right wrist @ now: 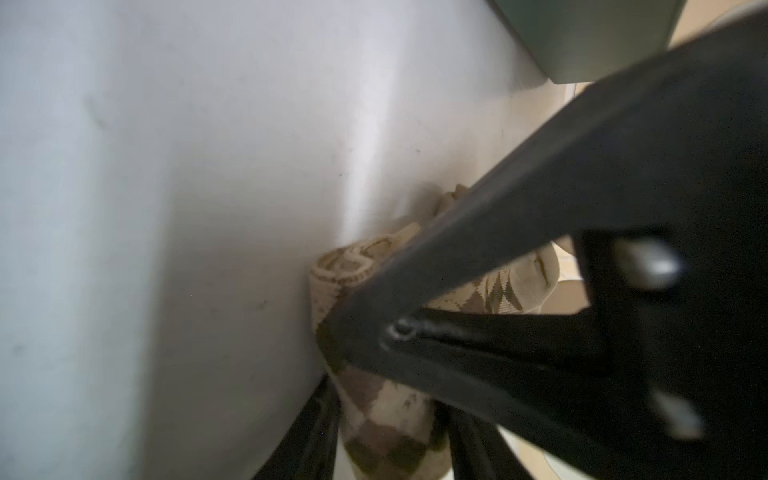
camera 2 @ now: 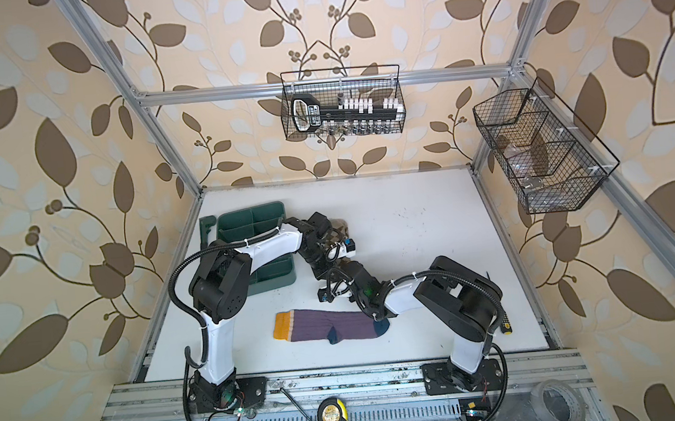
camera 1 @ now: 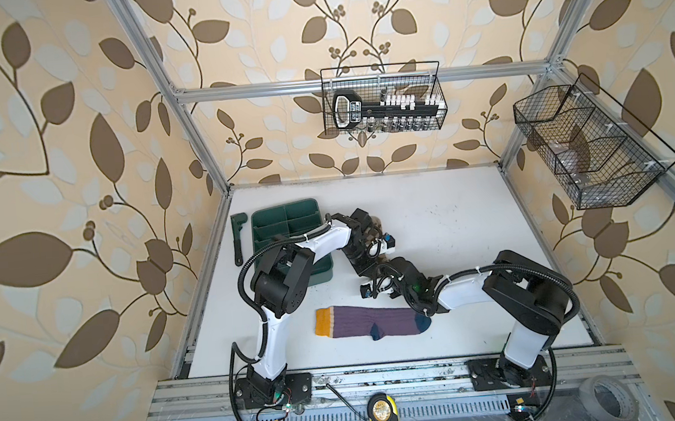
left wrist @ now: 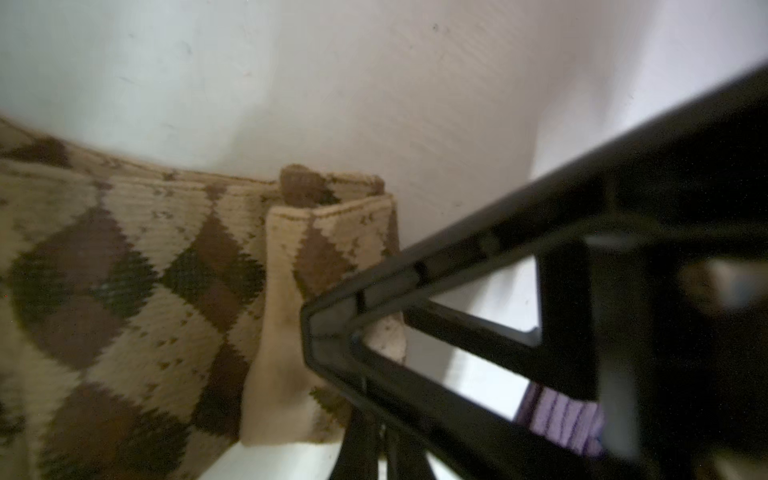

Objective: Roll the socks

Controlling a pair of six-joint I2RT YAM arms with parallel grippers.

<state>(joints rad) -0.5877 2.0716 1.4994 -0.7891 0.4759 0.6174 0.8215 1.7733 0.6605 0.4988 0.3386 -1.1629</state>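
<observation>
Beige knit sock with brown argyle diamonds (camera 1: 377, 220) (camera 2: 339, 226) was mostly hidden under both wrists in both top views. Right arm (camera 1: 460, 292) partly covered the navy toe of the purple ribbed sock (camera 1: 362, 322). Right fingers (right wrist: 498, 208) were visible, partly open.

A purple ribbed sock with mustard cuff and navy heel and toe (camera 2: 321, 327) lies flat on the white tabletop (camera 2: 412, 221), near the arms' bases. Farther back, the left gripper (camera 2: 320, 261) and the right gripper (camera 2: 340, 270) meet over a beige knit sock with brown argyle diamonds (camera 2: 338, 226), which they mostly hide. A dark green compartment tray (camera 2: 245, 223) sits to the left, partly under the left arm.
</observation>
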